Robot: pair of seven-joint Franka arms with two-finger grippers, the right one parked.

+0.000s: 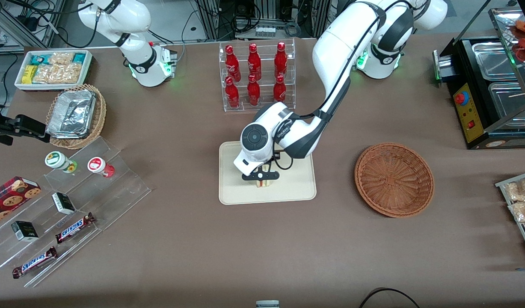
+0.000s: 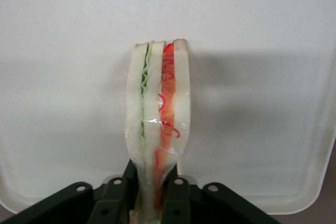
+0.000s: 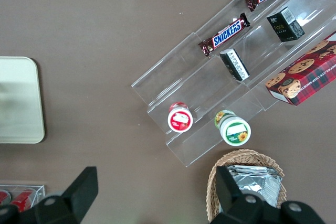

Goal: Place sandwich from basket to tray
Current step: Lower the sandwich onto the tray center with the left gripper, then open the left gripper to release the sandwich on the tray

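Sandwich held over the tray

The gripper (image 1: 261,176) hangs low above the tray (image 1: 296,190), its fingers (image 2: 118,198) pinching the sandwich (image 2: 157,124) by its narrow end, the wedge standing on edge with its green and red layers showing. The sandwich is at the tray's middle; whether it touches the tray cannot be told. The basket (image 1: 394,179) sits beside the tray, toward the working arm's end of the table (image 1: 262,252)

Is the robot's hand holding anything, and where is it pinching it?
Yes. The gripper, over the tray, pinches the sandwich at one end, squeezing its bread sides together.
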